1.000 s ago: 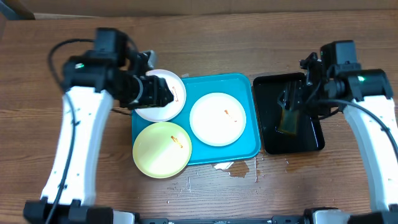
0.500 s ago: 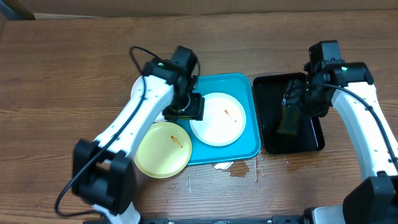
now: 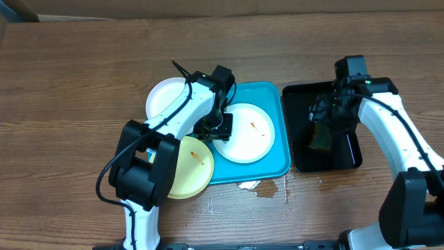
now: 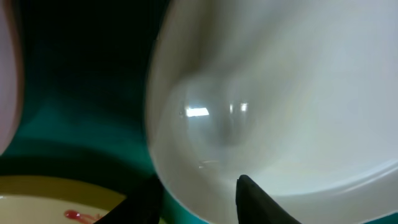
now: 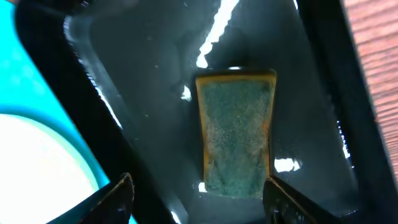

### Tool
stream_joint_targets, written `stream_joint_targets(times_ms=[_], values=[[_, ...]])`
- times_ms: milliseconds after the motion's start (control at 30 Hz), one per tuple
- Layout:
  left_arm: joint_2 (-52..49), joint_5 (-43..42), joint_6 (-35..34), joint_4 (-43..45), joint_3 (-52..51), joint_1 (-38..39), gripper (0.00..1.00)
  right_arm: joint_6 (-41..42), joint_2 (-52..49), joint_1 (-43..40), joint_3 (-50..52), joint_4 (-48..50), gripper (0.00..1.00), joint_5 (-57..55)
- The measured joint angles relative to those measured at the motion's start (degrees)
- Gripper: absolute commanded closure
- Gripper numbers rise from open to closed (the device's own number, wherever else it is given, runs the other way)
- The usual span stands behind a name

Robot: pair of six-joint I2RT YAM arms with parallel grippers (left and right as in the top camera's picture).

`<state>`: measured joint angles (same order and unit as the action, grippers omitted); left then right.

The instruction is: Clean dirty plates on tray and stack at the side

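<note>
The turquoise tray (image 3: 277, 96) holds a white plate (image 3: 246, 135) with a small orange smear. The pale yellow-green plate (image 3: 182, 170), also smeared, overlaps the tray's front left corner. A second white plate (image 3: 165, 101) lies at its back left corner. My left gripper (image 3: 216, 129) is open, its fingers (image 4: 202, 202) astride the left rim of the tray's white plate (image 4: 280, 93), next to the yellow-green plate (image 4: 43, 199). My right gripper (image 3: 326, 112) hangs wide open (image 5: 202, 205) just above a green-and-yellow sponge (image 5: 236, 134).
The sponge (image 3: 320, 136) lies in a wet, narrow black tray (image 3: 350, 160) right of the turquoise tray (image 5: 37, 74). A small wet patch and a white scrap (image 3: 258, 187) sit on the wooden table by the tray's front edge.
My left arm has swung right from the back-left white plate to the left rim of the white plate in the tray. My right gripper has stayed over the sponge.
</note>
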<state>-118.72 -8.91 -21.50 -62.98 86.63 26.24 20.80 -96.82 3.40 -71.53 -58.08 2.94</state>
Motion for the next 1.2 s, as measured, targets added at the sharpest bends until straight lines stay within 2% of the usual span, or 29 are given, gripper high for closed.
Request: stream_joint_targets(times_ms=[133,167,233,467,567,633,800,967,1133,1200], values=[[-0.4,0.2,-0.6,1.6,0.0,0.0,0.82,0.0,-1.1,0.0,0.5,0.2,0.32,0.0],[-0.4,0.3,-0.5,1.8,0.0,0.0,0.9,0.0,-1.2,0.0,0.5,0.2,0.32,0.0],[-0.4,1.4,0.9,2.6,0.0,0.0,0.96,0.0,-1.2,0.0,0.5,0.2,0.32,0.0],[-0.4,8.6,5.5,3.0,0.3,0.0,0.96,0.0,-1.2,0.0,0.5,0.2,0.32,0.0],[-0.5,12.2,6.8,3.2,1.5,-0.1,0.75,0.0,-1.2,0.0,0.5,0.2,0.31,0.0],[-0.5,13.9,7.5,3.1,2.8,-0.1,0.56,0.0,-1.2,0.0,0.5,0.2,0.31,0.0],[-0.5,15.1,8.5,1.7,7.0,-0.1,0.34,0.0,-1.2,0.0,0.5,0.1,0.3,0.0],[-0.5,12.1,8.4,-3.3,8.3,-0.1,0.34,-0.6,-1.2,0.0,0.5,-1.5,0.3,0.0],[-0.5,9.3,6.6,-7.8,8.3,-0.1,0.46,-1.3,-1.2,0.0,0.5,-3.0,0.3,-0.2],[-0.5,8.8,5.7,-8.5,8.3,-0.1,0.48,-1.4,-1.2,0.0,0.6,-2.9,0.3,-0.2]])
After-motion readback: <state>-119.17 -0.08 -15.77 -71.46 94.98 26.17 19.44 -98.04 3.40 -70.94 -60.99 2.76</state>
